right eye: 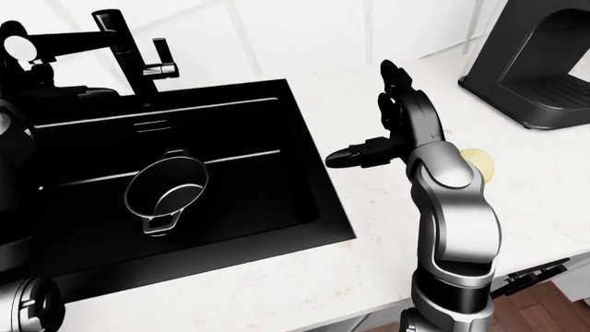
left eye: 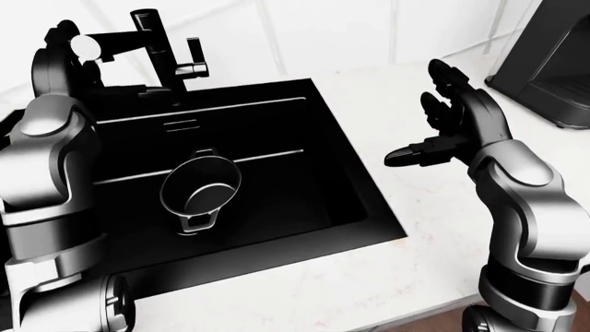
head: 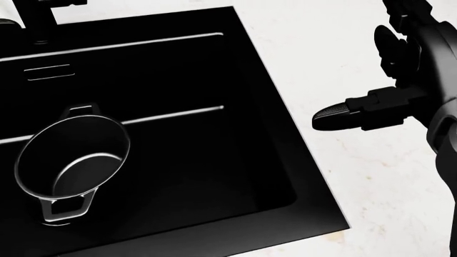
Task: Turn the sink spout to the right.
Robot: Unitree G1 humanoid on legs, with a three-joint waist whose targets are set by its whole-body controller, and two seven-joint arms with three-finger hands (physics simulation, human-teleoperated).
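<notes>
Black sink (left eye: pixel 304 200): set into a white marbled bench (left eye: pixel 415 104), basin taking up the left and middle of the left-eye view.

Pot (left eye: pixel 200 187): dark, two-handled, standing upright in the basin, mouth facing up.

Tap: black, mounted at the basin's top edge. Spout (left eye: pixel 124 41) reaches from the upright post toward the view's left. Lever handle (left eye: pixel 194 59) stands just right of the post.

Left robot hand (left eye: pixel 69 45): raised at the spout's left end, beside or touching its tip. Fingers are hard to make out against the dark tap, so whether it grips cannot be told.

Right robot hand (left eye: pixel 443 121): held above the bench right of the sink, well apart from the tap. Fingers spread upward, thumb (head: pixel 339 115) pointing toward the basin. Nothing in its hold.

Coffee machine (right eye: pixel 539 62): black, on the bench at upper right.

Pale yellow round item (right eye: pixel 479 162): on the bench, partly hidden behind the right forearm, kind unclear.
</notes>
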